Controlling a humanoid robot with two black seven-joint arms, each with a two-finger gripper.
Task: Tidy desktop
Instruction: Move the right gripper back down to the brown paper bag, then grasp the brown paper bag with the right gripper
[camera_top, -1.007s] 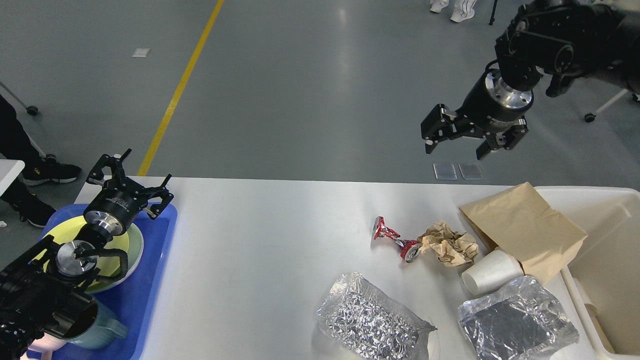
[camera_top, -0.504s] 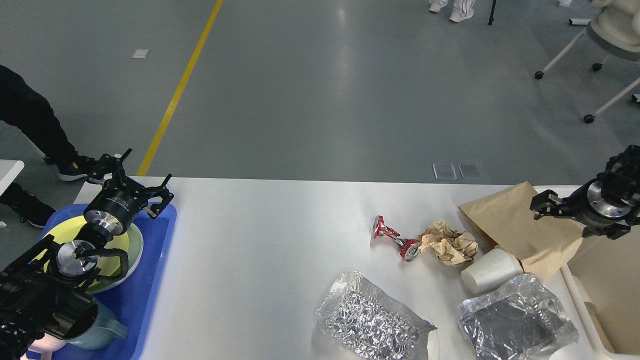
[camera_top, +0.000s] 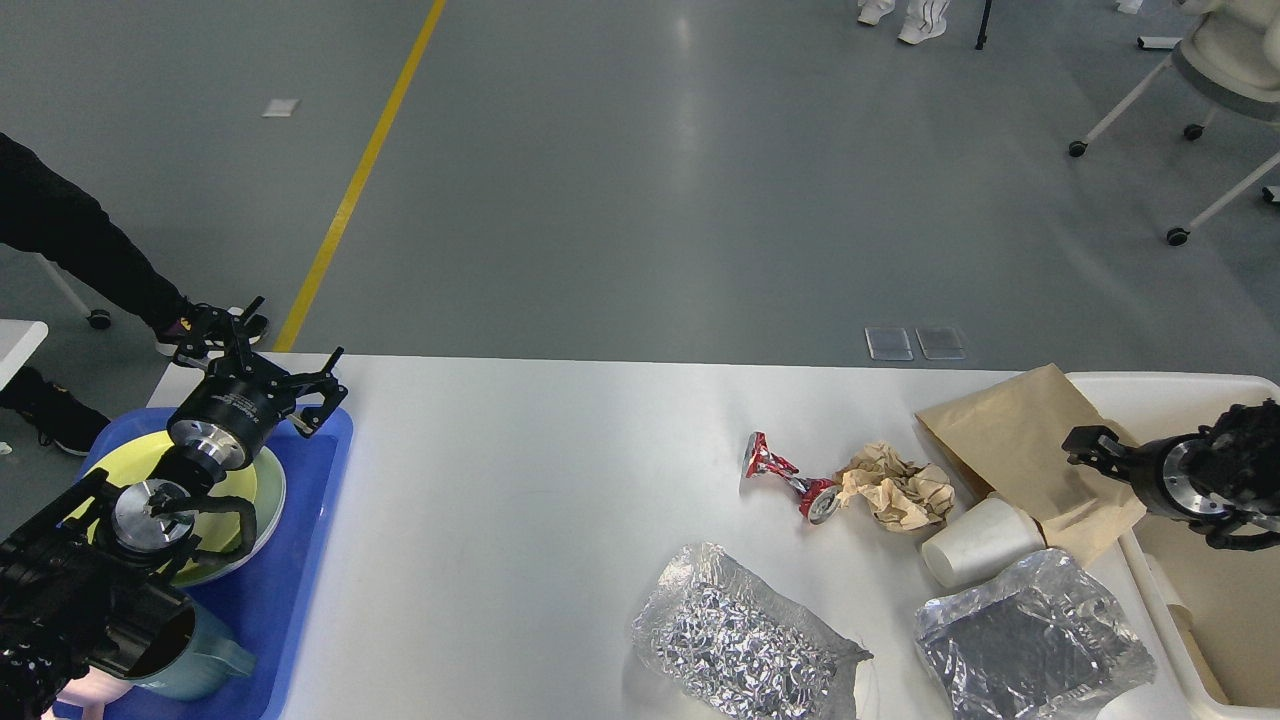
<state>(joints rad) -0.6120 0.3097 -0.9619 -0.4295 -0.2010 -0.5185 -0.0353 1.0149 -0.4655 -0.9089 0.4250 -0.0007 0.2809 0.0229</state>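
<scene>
- My right gripper (camera_top: 1085, 447) has dropped from high above the far edge a second ago to just over the brown paper bag (camera_top: 1020, 450). Seen nearly end-on and dark; I cannot tell how far its fingers are spread.
- Judgement: this is the approach to the next piece of litter, bag or white paper cup (camera_top: 980, 555), just below my fingertips.
- My left gripper (camera_top: 262, 365) is unchanged, fingers spread wide and empty, over the far edge of the blue tray (camera_top: 320, 520).
- The desktop (camera_top: 520, 500) spans between my two grippers, long axis running left–right.
- Still on it: crushed red can (camera_top: 790, 478), crumpled paper (camera_top: 898, 487), two foil pouches (camera_top: 740, 635).
- Cream bin (camera_top: 1180, 390) sits under my right wrist.
</scene>
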